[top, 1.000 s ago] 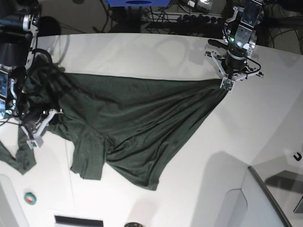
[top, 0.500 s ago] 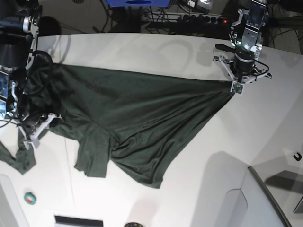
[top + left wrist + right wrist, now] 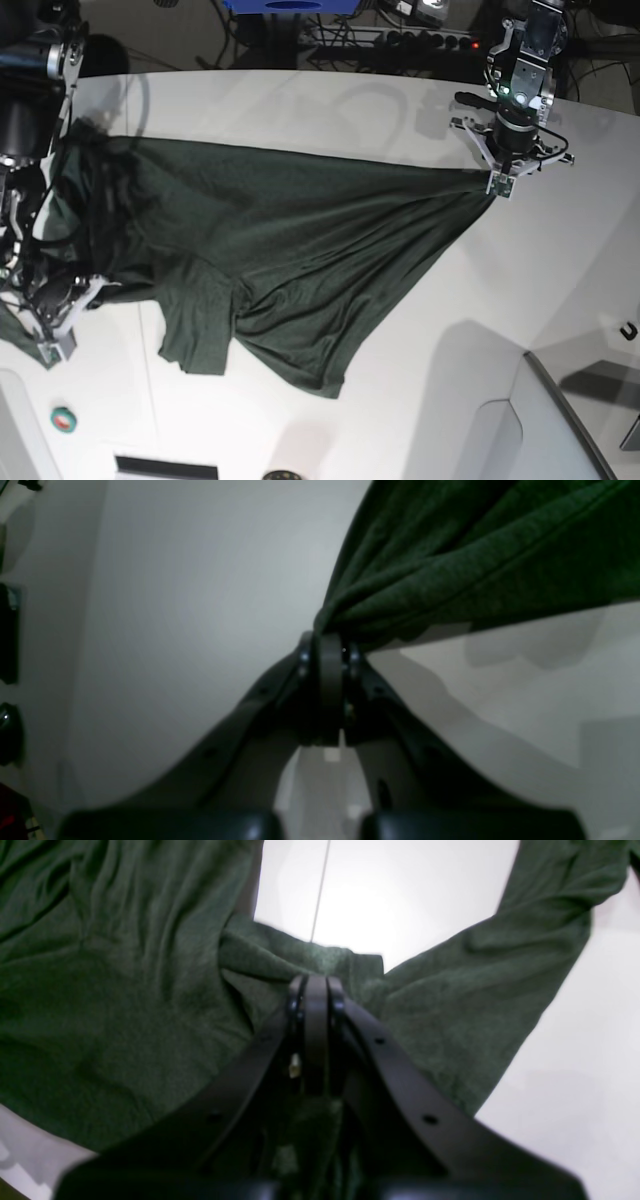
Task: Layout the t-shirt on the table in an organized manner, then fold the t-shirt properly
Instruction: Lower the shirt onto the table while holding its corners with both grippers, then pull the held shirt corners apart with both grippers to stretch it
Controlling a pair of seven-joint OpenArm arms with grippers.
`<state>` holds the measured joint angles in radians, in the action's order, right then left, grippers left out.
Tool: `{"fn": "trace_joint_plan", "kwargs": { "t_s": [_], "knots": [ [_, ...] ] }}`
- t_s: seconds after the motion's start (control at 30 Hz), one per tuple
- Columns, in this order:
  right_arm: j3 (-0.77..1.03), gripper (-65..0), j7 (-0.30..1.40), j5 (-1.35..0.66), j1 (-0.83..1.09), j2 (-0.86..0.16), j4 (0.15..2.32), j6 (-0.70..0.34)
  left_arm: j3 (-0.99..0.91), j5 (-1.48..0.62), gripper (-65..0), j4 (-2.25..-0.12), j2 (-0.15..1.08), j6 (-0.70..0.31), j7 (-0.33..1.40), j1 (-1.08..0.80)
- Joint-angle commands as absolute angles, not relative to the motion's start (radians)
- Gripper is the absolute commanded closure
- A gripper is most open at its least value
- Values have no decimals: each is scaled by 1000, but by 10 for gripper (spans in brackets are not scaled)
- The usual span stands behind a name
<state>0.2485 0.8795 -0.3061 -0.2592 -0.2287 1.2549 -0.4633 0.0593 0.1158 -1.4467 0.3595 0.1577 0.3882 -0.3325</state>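
The dark green t-shirt [image 3: 270, 250] lies stretched across the white table [image 3: 330, 110], pulled taut between my two grippers. My left gripper [image 3: 497, 183] at the base view's right is shut on a bunched corner of the shirt [image 3: 450, 555]; its jaws are closed on the cloth in the left wrist view [image 3: 327, 645]. My right gripper [image 3: 55, 335] at the base view's left is shut on the shirt's other end [image 3: 125, 990], jaws closed in the right wrist view [image 3: 315, 990]. One sleeve [image 3: 195, 335] and a hem fold hang toward the near side.
A grey angled panel [image 3: 560, 420] stands at the near right corner. A small red and green round object [image 3: 64, 420] lies near the front left. A dark seam line [image 3: 320, 890] runs across the table. Cables and a blue stand [image 3: 290, 8] sit behind the far edge.
The right gripper has moved toward the near edge with the shirt's left end, and the cloth's far edge has shifted up and flattened. The left gripper has moved slightly right, then held.
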Motion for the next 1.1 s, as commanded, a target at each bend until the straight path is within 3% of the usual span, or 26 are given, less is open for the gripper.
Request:
{"fn": "trace_joint_plan", "kwargs": {
  "t_s": [0.0, 0.2, 0.37, 0.6, 0.77, 0.93, 1.07],
  "knots": [
    [251, -3, 857, -317, -295, -245, 1273, -460, 53, 124, 0, -1466, 372, 173, 374, -329],
    [251, -3, 843, -315, -390, -251, 1211, -458, 53, 124, 0, -1486, 372, 173, 374, -323],
    [249, -3, 719, -314, -470, -275, 1040, -458, 45, 122, 0, -1581, 369, 173, 374, -323],
    [249, -3, 585, -314, -555, -282, 894, -458, -108, 124, 0, -1652, 335, 173, 374, -323],
    [249, -3, 489, -314, -584, -282, 883, -456, -170, 124, 0, -1649, 337, 173, 374, -325],
    [249, -3, 483, -314, -607, -282, 891, -375, -216, 124, 0, -1661, 337, 173, 374, -331],
    [249, -2, 487, -314, -579, -280, 987, -369, -257, 124, 0, -1709, 335, 173, 374, -334]
  ]
}}
